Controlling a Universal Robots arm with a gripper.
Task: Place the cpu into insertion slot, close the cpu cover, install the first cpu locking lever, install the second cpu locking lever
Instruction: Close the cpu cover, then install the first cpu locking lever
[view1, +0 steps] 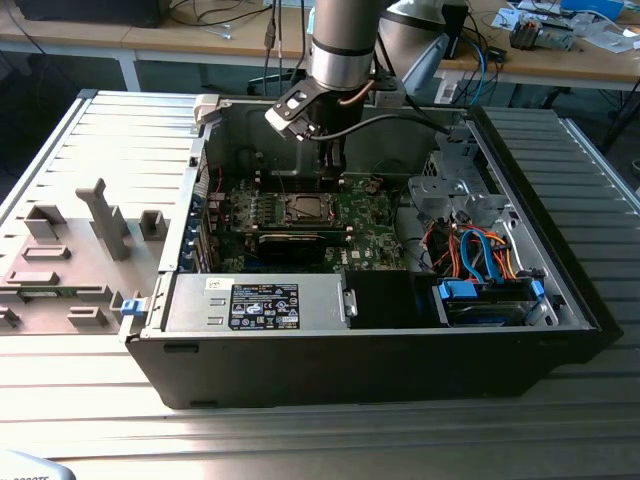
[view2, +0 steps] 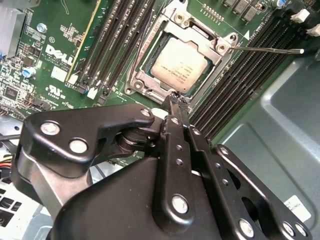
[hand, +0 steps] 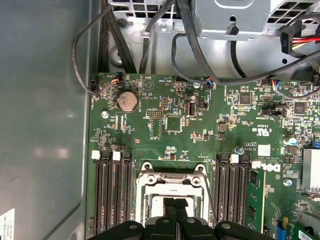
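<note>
Item: open computer case (view1: 400, 370) lying on its side on a ribbed metal table (view1: 300, 440), its green motherboard (view1: 375, 215) facing up. Arm: enters from above, with the tool (view1: 333, 165) lowered into the case just over the processor socket (view1: 305, 207). Tool state: in both wrist views the fingers are pressed together with nothing seen between them, and the tool (view2: 175, 102) tip is at the socket's edge. Cpu (view2: 179, 63): seated flat in the socket, its pale metal top showing through the window of the cpu cover (view2: 205, 32). Cpu cover: lying down over the chip and framing it on all sides; seen in the first wrist view as a silver frame (hand: 172, 176) just beyond the tool (hand: 174, 204). Lever (view2: 270, 50): thin metal rod projecting from a socket corner across the black memory slots (view2: 120, 40). Other contents: coin battery (hand: 127, 101) on the board; grey power supply (view1: 255, 303) along the near wall; orange and blue cables (view1: 480, 250) at the exterior view's right; grey plastic holder (view1: 100, 220) on the table beside the case, at the exterior view's left
</note>
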